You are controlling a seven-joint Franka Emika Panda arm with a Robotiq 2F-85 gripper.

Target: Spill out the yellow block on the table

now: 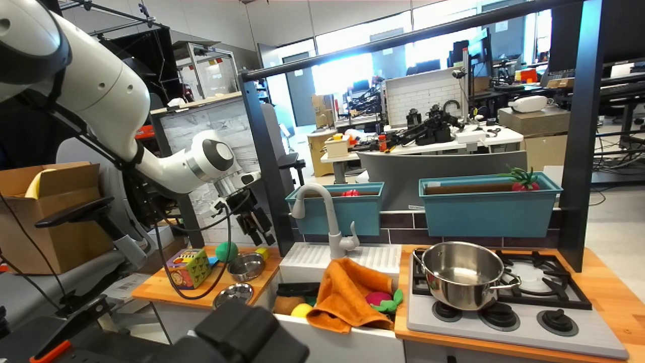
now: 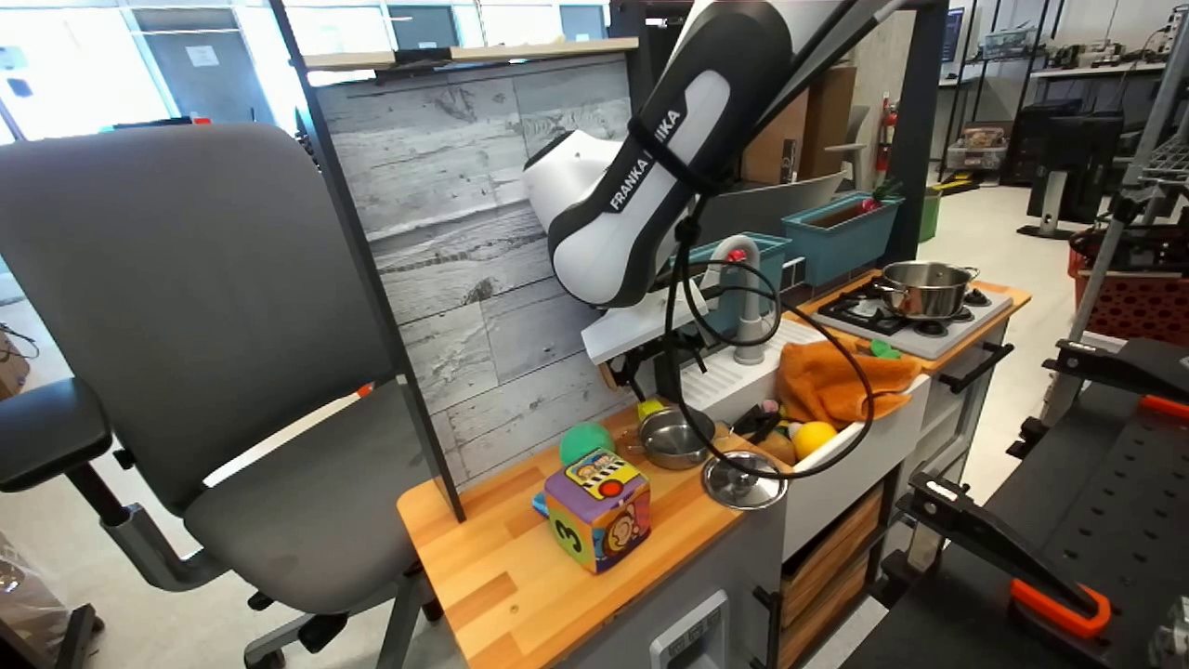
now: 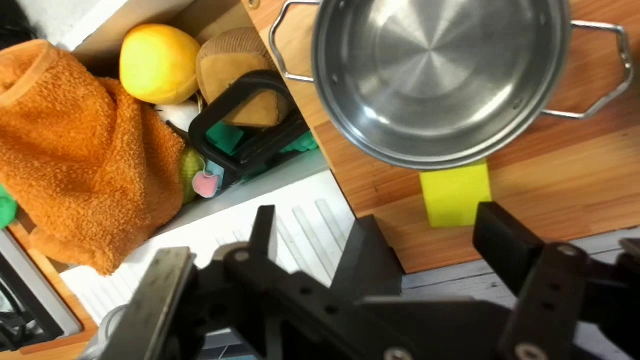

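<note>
The yellow block [image 3: 454, 197] lies on the orange-brown wooden table [image 3: 565, 192], right beside a small metal pot [image 3: 430, 100]. The pot's rim covers part of the block in the wrist view. The pot looks empty. In both exterior views the block [image 1: 263, 253] [image 2: 650, 407] shows behind the pot [image 1: 246, 267] [image 2: 674, 439] on the table [image 1: 151, 288] [image 2: 492, 595]. My gripper [image 3: 372, 215] is open with nothing between its fingers. In an exterior view the gripper [image 1: 265, 240] hangs above the block and the table's back edge, apart from both.
A colourful toy cube [image 2: 599, 509], a green ball [image 2: 585, 442] and a metal lid [image 2: 743, 479] share the table. The sink beside it holds toys and an orange towel [image 1: 347, 297]. A faucet [image 1: 330, 222] and dark frame post [image 1: 267, 166] stand near the gripper. A cable loop hangs from the arm.
</note>
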